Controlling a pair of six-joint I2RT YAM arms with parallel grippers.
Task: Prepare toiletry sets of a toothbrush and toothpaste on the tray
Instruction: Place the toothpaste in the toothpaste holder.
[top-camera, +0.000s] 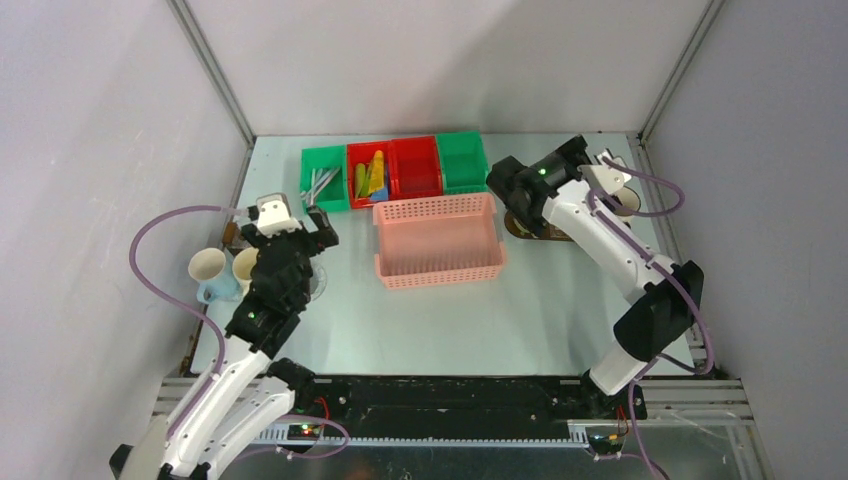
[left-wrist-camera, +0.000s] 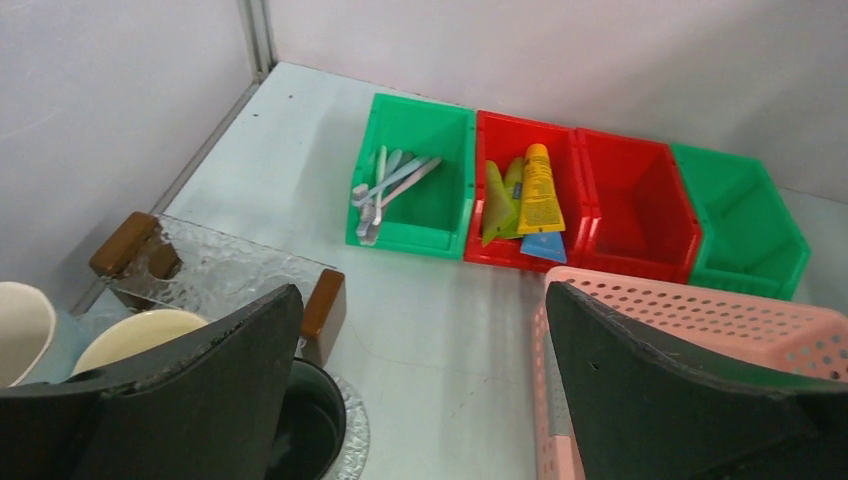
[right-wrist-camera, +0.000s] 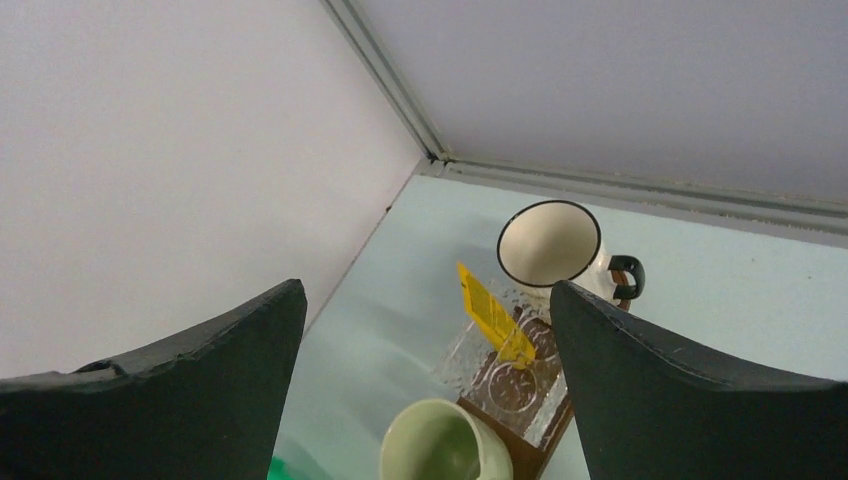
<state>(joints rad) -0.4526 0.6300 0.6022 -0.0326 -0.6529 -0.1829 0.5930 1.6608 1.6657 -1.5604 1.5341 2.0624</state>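
Right end effector (right-wrist-camera: 428, 300) hung with its fingers spread wide and nothing between them, over the far right corner of the pale surface (right-wrist-camera: 760, 300). Below that gap lay the small yellow toothpaste tube (right-wrist-camera: 490, 315), tilted on a clear patterned glass piece (right-wrist-camera: 465, 350) that covered the dark brown wooden tray (right-wrist-camera: 528, 452). The tube sat between the white ceramic mug with a black rim (right-wrist-camera: 548, 243) and the pale green ceramic mug (right-wrist-camera: 445, 450), close to both, so which mug it belonged with was anybody's call. No brush showed beside it, so by my reading that set was only half made.

On the other side, the left end effector (left-wrist-camera: 422, 295) was spread just as wide and just as empty. It was aimed at the row of bins, sensibly, since the supplies were there. Silvery-clear toothbrushes (left-wrist-camera: 390, 185) lay heaped in the green plastic bin (left-wrist-camera: 425, 125), and spare tubes in yellow, green and blue (left-wrist-camera: 530, 200) filled the red plastic bin (left-wrist-camera: 500, 135) next door. The pink lattice plastic basket (left-wrist-camera: 700, 310) sat just in front of the bins. A reach for a brush would probably go best to the left of it.
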